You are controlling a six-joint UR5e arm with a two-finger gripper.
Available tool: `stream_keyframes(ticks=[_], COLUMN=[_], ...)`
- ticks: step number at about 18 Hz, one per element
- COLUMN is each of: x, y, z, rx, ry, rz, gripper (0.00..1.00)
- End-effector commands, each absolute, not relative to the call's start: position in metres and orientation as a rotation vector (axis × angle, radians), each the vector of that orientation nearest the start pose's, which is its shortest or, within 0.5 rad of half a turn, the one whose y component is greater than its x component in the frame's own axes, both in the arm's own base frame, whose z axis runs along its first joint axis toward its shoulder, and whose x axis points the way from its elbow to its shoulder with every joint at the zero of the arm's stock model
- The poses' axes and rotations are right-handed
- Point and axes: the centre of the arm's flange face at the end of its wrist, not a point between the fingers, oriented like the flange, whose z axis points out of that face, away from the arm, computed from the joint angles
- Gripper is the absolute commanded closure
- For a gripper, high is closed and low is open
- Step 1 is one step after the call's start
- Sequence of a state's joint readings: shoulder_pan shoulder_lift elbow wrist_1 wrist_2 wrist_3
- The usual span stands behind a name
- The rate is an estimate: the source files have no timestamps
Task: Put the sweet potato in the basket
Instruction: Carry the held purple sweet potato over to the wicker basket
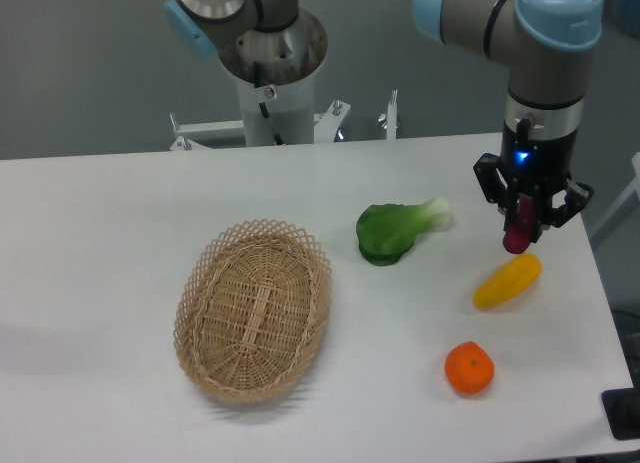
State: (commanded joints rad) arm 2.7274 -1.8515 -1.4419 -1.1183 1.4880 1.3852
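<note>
The gripper (520, 226) is clamped on the sweet potato (518, 233), which hangs upright between its fingers, seemingly lifted off the surface (100, 233) just above the yellow vegetable (507, 281). This looks like the carry step: next comes a long move to the basket (253, 309), well away toward the image's left and nearer the camera.
</note>
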Motion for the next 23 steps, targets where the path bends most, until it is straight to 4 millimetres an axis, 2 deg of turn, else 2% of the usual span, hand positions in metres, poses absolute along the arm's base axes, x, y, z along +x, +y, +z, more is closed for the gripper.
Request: stream_keyframes(ticks=[6, 11, 14, 16, 21, 23], x=[-0.515, -0.501, -0.476, -0.444, -0.389, -0.368], y=[0.386, 0.397, 0.404, 0.417, 0.449, 0.463], z=[0.446, 0.444, 0.435, 0.421, 0.396, 0.378], rx=[-2.928, -2.929, -2.93, -2.941, -2.95, -2.936], ry=[0.347, 0.331, 0.288, 0.252, 0.105, 0.013], rz=[0.389, 0.371, 0.332, 0.284, 0.207, 0.202], gripper=[0.79, 0.79, 0.79, 0.78, 0.78, 0.78])
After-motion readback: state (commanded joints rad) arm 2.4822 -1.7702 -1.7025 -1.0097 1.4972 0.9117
